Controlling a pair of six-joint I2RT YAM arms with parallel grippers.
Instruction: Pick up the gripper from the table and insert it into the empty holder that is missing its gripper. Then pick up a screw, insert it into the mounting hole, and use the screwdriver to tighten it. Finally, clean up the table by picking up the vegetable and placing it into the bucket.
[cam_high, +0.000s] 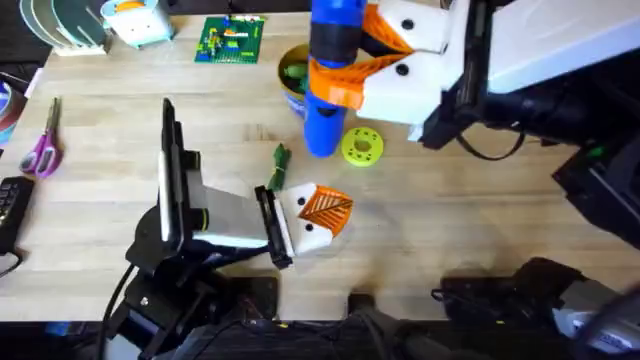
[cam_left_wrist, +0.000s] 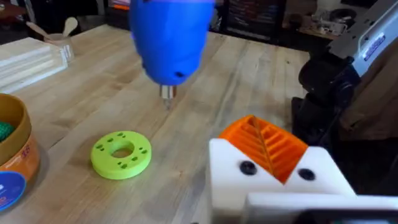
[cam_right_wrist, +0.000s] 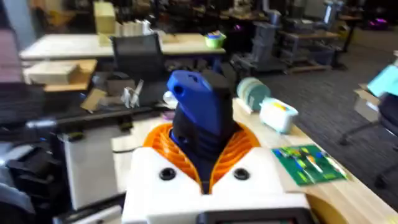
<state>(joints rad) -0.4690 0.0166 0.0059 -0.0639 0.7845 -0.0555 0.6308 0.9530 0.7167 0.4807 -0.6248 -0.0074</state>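
My right gripper (cam_high: 340, 78) is shut on the blue screwdriver (cam_high: 333, 70), which hangs upright in the air, tip down. In the left wrist view the screwdriver (cam_left_wrist: 171, 37) has its metal tip above bare wood beyond the lime-green disc (cam_left_wrist: 121, 153). My left gripper (cam_high: 335, 206) rests low near the table's middle, its orange ribbed fingers (cam_left_wrist: 267, 142) pressed together on white holders (cam_left_wrist: 273, 180) with a dark round mounting hole (cam_left_wrist: 247, 167) on each face. The green vegetable (cam_high: 278, 166) lies just beyond it. The bucket (cam_high: 291, 72) stands behind the screwdriver. A loose gripper and a screw are out of view.
Purple-handled scissors (cam_high: 42, 146) lie at the left. A green brick plate (cam_high: 230, 40) and a light blue object (cam_high: 140, 20) sit at the far edge. The lime-green disc (cam_high: 362, 146) lies right of the screwdriver. A black device (cam_high: 10, 205) sits at the left edge.
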